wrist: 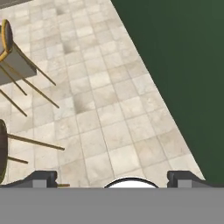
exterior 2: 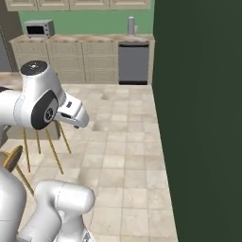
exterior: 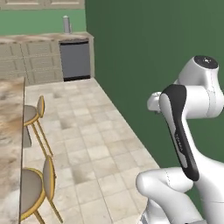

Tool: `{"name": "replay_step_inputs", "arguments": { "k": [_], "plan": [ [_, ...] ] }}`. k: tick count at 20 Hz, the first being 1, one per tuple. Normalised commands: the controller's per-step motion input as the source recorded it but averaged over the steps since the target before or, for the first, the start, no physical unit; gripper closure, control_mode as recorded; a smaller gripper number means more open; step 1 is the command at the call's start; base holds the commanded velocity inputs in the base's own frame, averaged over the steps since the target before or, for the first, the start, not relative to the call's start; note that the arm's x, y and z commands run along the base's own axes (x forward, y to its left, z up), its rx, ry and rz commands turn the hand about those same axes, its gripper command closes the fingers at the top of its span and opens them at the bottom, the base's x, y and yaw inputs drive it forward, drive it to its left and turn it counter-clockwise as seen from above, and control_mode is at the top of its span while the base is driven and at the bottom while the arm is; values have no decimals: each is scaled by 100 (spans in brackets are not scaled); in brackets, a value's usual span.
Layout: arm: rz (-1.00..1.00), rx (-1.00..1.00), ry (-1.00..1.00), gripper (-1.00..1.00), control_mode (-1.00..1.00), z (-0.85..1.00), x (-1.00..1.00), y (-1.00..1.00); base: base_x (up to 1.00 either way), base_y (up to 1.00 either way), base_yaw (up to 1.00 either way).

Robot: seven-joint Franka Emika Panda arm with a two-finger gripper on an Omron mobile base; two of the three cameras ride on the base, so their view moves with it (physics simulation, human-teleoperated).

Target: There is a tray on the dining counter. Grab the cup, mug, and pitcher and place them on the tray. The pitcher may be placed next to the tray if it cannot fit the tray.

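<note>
Hand view: tool [wrist: 112, 178] wide open, empty, above tiled floor [wrist: 109, 127], nr stool legs [wrist: 30, 78].

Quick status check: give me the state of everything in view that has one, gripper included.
gripper: open, holding nothing, pointed at the tiled floor.
dishwasher: door closed.
microwave: door closed, on the back counter.
near stool: upright at the dining counter.
far stool: upright at the dining counter.
</note>
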Motion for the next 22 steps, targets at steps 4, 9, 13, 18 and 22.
{"name": "replay_step_inputs", "arguments": {
  "k": [4, 9, 13, 18, 22],
  "plan": [
    [0, 0, 0, -100, 100, 0, 0, 0, 100, 0, 21],
    [0, 0, 0, -100, 100, 0, 0, 0, 86, -2, 9],
    [0, 0, 0, -100, 100, 0, 0, 0, 100, 0, 8],
    [0, 0, 0, -100, 100, 0, 0, 0, 100, 0, 9],
    [0, 0, 0, -100, 100, 0, 0, 0, 100, 0, 9]
  ]
}}
